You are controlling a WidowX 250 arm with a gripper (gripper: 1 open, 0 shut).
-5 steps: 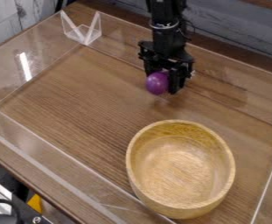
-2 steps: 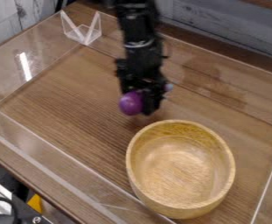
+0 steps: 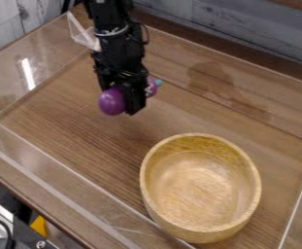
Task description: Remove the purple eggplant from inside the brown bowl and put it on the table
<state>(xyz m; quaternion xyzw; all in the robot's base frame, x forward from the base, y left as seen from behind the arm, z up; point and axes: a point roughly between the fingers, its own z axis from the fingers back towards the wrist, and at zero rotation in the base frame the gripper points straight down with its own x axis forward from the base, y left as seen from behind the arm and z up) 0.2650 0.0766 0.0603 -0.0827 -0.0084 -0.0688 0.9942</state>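
The purple eggplant (image 3: 111, 101) hangs above the table (image 3: 76, 136), left of centre, with my gripper (image 3: 118, 99) shut on it; its rounded purple end shows to the left of the black fingers, and its stem end peeks out on the right. The brown bowl (image 3: 201, 186) stands at the front right with nothing inside it, well apart from the gripper. My arm reaches down from the top of the view.
Clear acrylic walls (image 3: 37, 58) border the tabletop on all sides. A small clear acrylic stand (image 3: 88, 34) sits at the back left corner. Bare wood lies left of and in front of the gripper.
The gripper has carried the eggplant leftward and toward the front, from behind the bowl to left of centre. The bowl has not moved.
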